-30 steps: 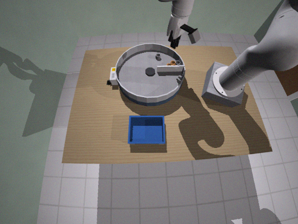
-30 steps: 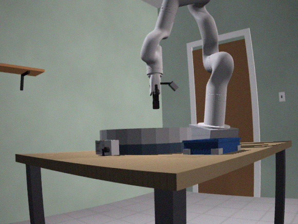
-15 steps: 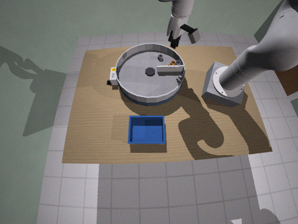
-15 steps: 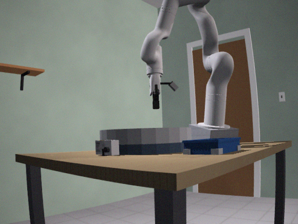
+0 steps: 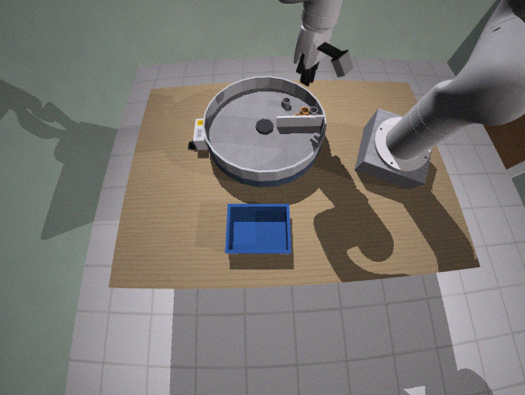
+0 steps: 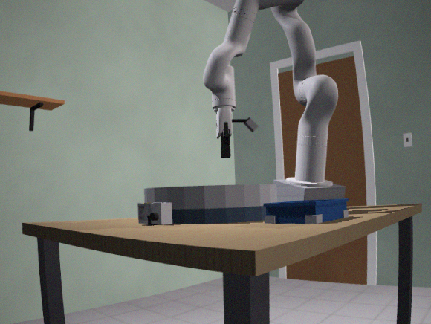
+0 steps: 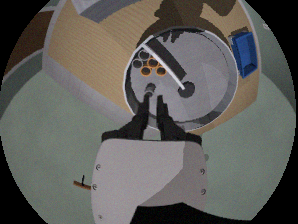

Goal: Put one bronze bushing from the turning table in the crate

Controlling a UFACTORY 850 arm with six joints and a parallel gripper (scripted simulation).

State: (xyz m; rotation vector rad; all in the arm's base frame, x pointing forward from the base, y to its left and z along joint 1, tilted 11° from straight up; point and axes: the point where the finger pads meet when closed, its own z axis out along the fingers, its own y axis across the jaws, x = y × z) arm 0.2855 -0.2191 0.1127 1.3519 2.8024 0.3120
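Note:
The round grey turning table stands at the back of the wooden table. Behind its straight divider bar lie bronze bushings with a grey bushing touching them. Another grey bushing stands apart to the left. My gripper is partly open and empty. It hangs high above the table's far rim, well above the bushings. The blue crate stands empty in front of the turning table.
A dark hub sits at the turning table's middle. A small white motor box is fixed to its left side. The arm's grey base block stands to the right.

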